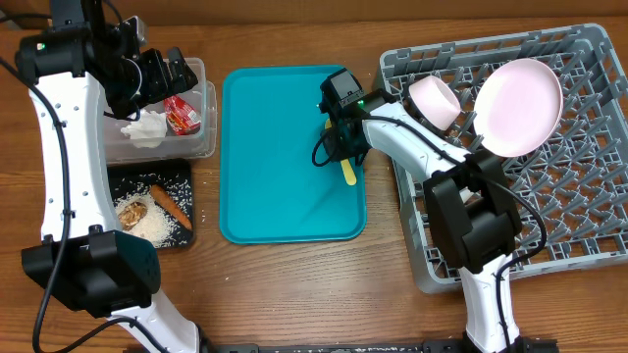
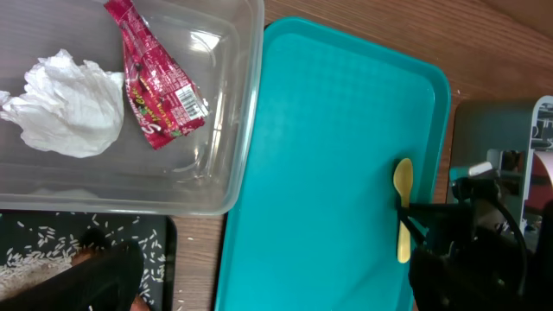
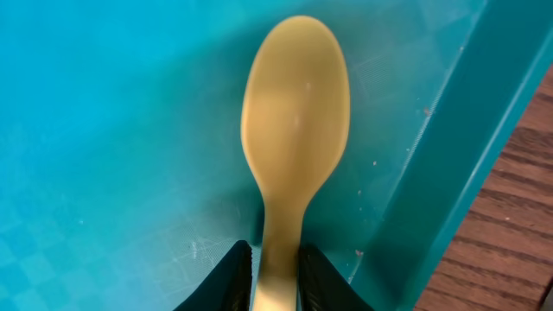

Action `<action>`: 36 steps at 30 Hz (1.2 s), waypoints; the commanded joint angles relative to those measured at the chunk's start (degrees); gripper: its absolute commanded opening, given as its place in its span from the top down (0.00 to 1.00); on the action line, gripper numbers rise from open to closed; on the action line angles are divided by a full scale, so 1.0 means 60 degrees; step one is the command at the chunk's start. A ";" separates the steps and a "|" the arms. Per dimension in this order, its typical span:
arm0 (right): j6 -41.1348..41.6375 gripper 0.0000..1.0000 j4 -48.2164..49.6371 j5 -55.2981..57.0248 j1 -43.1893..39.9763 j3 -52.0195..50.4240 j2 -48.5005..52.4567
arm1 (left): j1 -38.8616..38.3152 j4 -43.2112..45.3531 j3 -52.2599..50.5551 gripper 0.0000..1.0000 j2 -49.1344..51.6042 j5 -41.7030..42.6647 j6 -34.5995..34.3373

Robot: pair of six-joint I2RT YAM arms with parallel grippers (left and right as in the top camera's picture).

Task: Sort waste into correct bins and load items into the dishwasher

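Note:
A pale yellow spoon lies on the teal tray near its right rim. My right gripper is closing on the spoon's handle, a finger on each side. My left gripper hangs open and empty over the clear tub, which holds a crumpled napkin and a red wrapper. In the black tray lie rice, a brown lump and an orange-brown stick. A plate and a small pale pink bowl stand in the grey dish rack.
In the left wrist view the spoon shows beside the right arm's dark body, and one left finger hangs over the black tray. Bare wood separates the teal tray from the tub and from the rack.

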 commanded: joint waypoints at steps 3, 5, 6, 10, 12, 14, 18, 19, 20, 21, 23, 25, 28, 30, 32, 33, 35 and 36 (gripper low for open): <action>-0.0131 0.87 -0.0124 -0.0076 -0.0076 -0.0025 0.0510 | -0.0047 0.0011 0.0164 0.00 -0.0091 -0.0062 0.0011; -0.0171 0.96 -0.0175 -0.0069 -0.0080 -0.0025 0.0590 | -0.0044 0.0011 0.0164 0.00 -0.0091 -0.0062 0.0011; -0.0197 0.96 -0.0204 -0.0047 -0.0080 -0.0025 0.0590 | -0.0044 0.0007 0.0164 0.00 -0.0091 -0.0062 0.0011; -0.0189 0.96 -0.0433 -0.0004 -0.0080 0.0175 0.0510 | -0.0044 0.0011 0.0164 0.00 -0.0091 -0.0062 0.0011; -0.0186 0.96 -0.0889 -0.0040 -0.0080 0.0579 0.0372 | -0.0044 0.0011 0.0164 0.00 -0.0091 -0.0062 0.0011; -0.0171 0.96 -0.1472 -0.0087 -0.0076 0.1140 0.0146 | -0.0044 0.0007 0.0164 0.00 -0.0091 -0.0062 0.0011; 0.0430 0.96 -0.3009 -0.0073 -0.0087 0.2685 -0.0532 | -0.0044 0.0011 0.0164 0.00 -0.0091 -0.0062 0.0015; 0.0601 0.96 -0.3370 -0.0073 -0.0098 0.3031 -0.0721 | -0.0044 0.0007 0.0164 0.00 -0.0091 -0.0062 0.0011; 0.0841 0.96 -0.3767 -0.0069 -0.0127 0.3406 -0.0940 | -0.0044 0.0011 0.0164 0.00 -0.0091 -0.0062 0.0011; 0.1038 0.96 -0.4146 -0.0058 -0.0193 0.3738 -0.1155 | -0.0044 0.0007 0.0164 0.00 -0.0091 -0.0062 0.0011; 0.1315 0.96 -0.4725 0.0055 -0.0393 0.4153 -0.1537 | -0.0044 0.0011 0.0164 0.00 -0.0091 -0.0062 0.0011; 0.1639 0.96 -0.5209 0.0259 -0.0736 0.4273 -0.1978 | -0.0044 0.0011 0.0164 0.00 -0.0091 -0.0062 0.0011; 0.2004 0.96 -0.6000 0.0535 -0.1435 0.4273 -0.2463 | -0.0047 0.0011 0.0164 0.00 -0.0091 -0.0058 0.0011; 0.2004 0.96 -0.6455 0.0499 -0.1945 0.4269 -0.2579 | -0.0044 0.0007 0.0164 0.00 -0.0091 -0.0062 0.0011; 0.1963 0.96 -0.6772 0.0495 -0.2455 0.4251 -0.2575 | -0.0047 0.0011 0.0164 0.00 -0.0091 -0.0062 0.0011; 0.1916 0.96 -0.6808 0.0495 -0.2645 0.4171 -0.2568 | -0.0044 0.0011 0.0164 0.00 -0.0091 -0.0062 0.0011; 0.1585 0.96 -0.6699 0.0499 -0.2892 0.3898 -0.2565 | -0.0044 0.0011 0.0164 0.00 -0.0091 -0.0062 0.0011; 0.1304 0.96 -0.6590 0.0503 -0.2958 0.3705 -0.2565 | -0.0044 0.0007 0.0164 0.00 -0.0091 -0.0062 0.0011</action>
